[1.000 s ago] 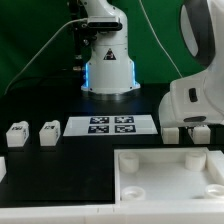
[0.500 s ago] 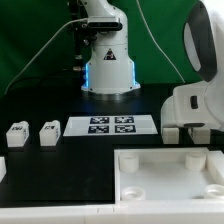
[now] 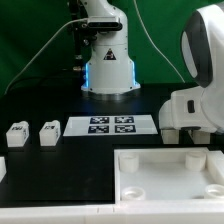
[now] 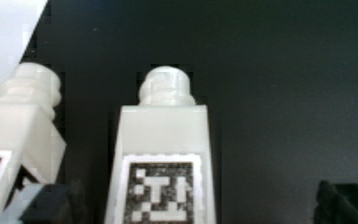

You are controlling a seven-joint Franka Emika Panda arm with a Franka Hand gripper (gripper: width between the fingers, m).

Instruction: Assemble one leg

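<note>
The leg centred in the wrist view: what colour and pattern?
The leg is white, its tag black-and-white; wrist view shows it best.

Lab: green backdrop, marker board

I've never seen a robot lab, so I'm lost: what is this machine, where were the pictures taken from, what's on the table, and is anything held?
It is one robot arm with a two-finger gripper. One picture comes from a camera off the arm; the close-up comes from a camera on its wrist. On the black table lie a marker board, small white legs and a large white tray-like piece. The gripper is open and holds nothing; in the close-up one tagged leg shows between its dark fingertips.
</note>
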